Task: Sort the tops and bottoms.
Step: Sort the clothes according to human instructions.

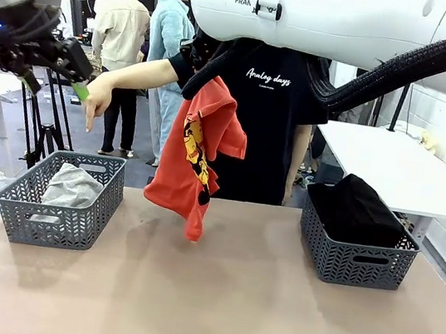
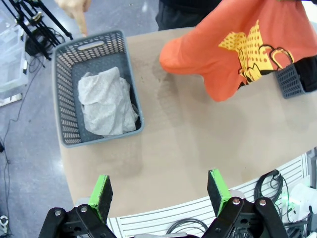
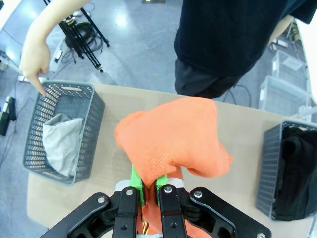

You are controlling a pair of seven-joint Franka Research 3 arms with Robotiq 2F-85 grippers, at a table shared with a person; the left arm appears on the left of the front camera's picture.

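Right gripper (image 3: 148,191) pinches the orange top (image 3: 173,141), hanging it above the table (image 1: 252,306); left gripper (image 2: 161,191) hovers spread wide; grey top (image 1: 73,185) lies in left basket (image 1: 55,222); bottoms (image 1: 355,208) fill right basket (image 1: 356,262); hand (image 1: 97,98) points down.

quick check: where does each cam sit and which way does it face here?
Front: between the arms, facing the person's pointing hand; right arm overhead.
Left wrist: high, looking down past the open left gripper at the left basket holding the grey top.
Right wrist: above the table; right gripper shut on the orange top.
All share both.
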